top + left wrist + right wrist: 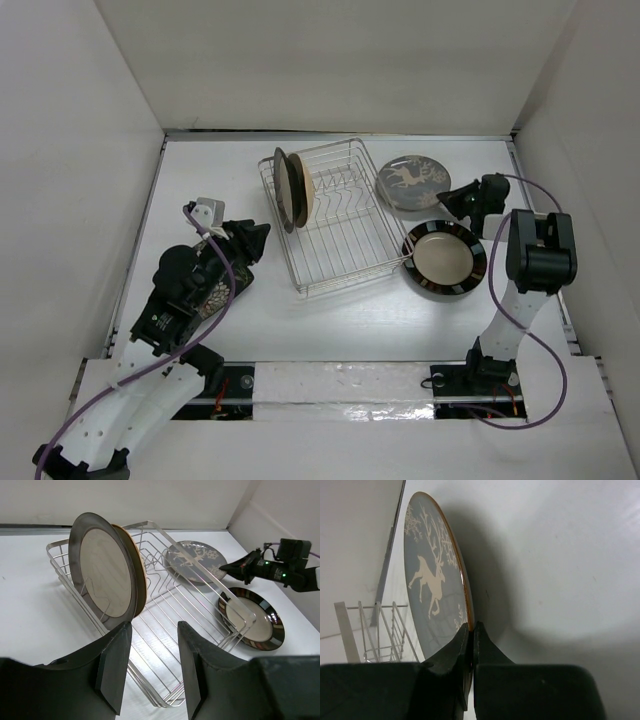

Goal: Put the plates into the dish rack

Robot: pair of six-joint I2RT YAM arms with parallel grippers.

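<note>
The silver wire dish rack [340, 235] stands mid-table. A dark-rimmed plate with a cream centre [284, 190] and the tan plate [304, 186] stand upright at its far left end; both show in the left wrist view [102, 572] [139, 565]. The grey deer plate [408, 182] is right of the rack. My right gripper [449, 197] is shut on its rim [471, 626]. The second dark-rimmed plate [445, 258] lies flat by the rack's right side. My left gripper [152, 625] is open and empty, left of the rack [252, 238]. The black square floral plate [212, 296] lies mostly hidden under the left arm.
White walls enclose the table on the left, back and right. The right arm's cable [545, 345] loops near the right wall. The rack's right corner [402, 262] is close to the flat dark-rimmed plate. The rack's wire rim [370, 630] shows in the right wrist view.
</note>
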